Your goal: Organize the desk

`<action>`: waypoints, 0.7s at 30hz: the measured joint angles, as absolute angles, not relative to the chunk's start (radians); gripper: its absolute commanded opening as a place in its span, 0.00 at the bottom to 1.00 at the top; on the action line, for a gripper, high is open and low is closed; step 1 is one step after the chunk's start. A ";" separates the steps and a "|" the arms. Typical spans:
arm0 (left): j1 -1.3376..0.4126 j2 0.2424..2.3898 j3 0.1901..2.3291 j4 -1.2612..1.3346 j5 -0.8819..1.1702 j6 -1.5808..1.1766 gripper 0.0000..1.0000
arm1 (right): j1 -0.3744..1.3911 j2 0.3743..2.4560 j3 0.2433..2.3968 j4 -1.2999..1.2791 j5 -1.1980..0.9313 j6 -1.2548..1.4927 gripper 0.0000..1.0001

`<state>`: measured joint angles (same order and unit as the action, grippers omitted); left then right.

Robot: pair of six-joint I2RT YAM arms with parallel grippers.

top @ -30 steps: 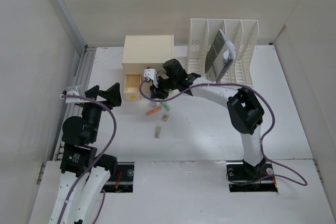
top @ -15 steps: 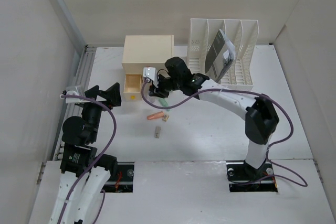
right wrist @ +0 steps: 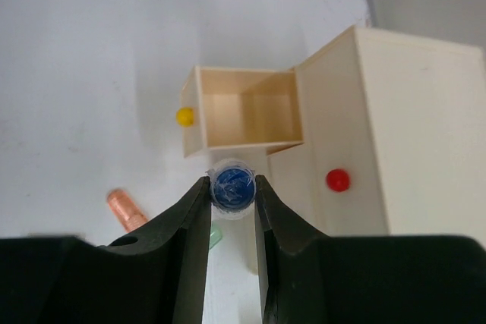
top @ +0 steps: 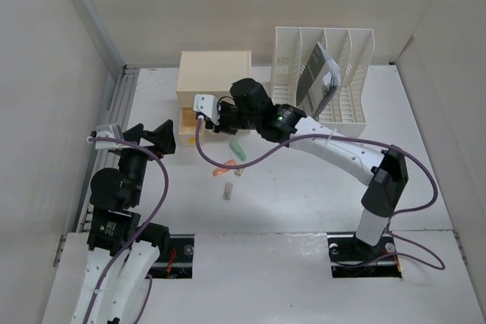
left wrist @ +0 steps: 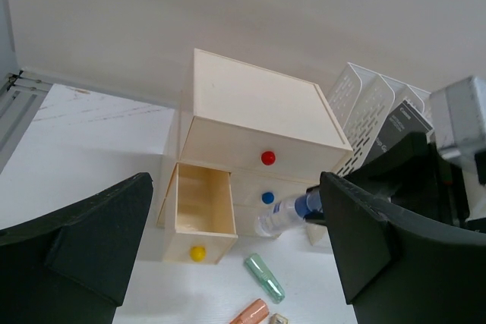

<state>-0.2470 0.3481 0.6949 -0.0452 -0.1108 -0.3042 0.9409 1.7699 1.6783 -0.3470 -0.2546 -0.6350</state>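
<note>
The white table (top: 304,195) spreads from the arm bases at 6 o'clock to the back wall. At its 9 o'clock side the left pincer (top: 162,138) hangs empty, jaws wide apart. Beyond a grey piece (top: 227,190), an orange tube (top: 223,166) and a green tube (top: 238,147), the right pincer (right wrist: 231,187) grips a blue-capped bottle (right wrist: 231,186) just before the cream drawer box (top: 215,73) at 11 o'clock, beside its pulled-out yellow-knobbed drawer (right wrist: 243,115). A file rack (top: 326,51) stands at 1 o'clock.

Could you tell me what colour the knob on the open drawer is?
Yellow knob; left wrist view.

Plain cream back wall (top: 228,5), pale side panels (top: 38,111), soft even light
</note>
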 measured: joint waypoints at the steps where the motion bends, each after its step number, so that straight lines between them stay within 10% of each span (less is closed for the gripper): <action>1: -0.247 0.348 0.695 -0.045 -0.111 -0.305 0.90 | 0.945 1.779 1.709 -0.355 -0.239 -0.639 0.07; 21: -0.247 0.278 0.686 -0.045 -0.201 -0.316 0.90 | 1.015 2.033 1.918 -0.364 -0.101 -0.742 0.07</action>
<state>-0.2470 0.2775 0.6865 -0.0448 -0.2008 -0.3157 1.0149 2.0335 1.9182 -0.3645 -0.1009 -0.7422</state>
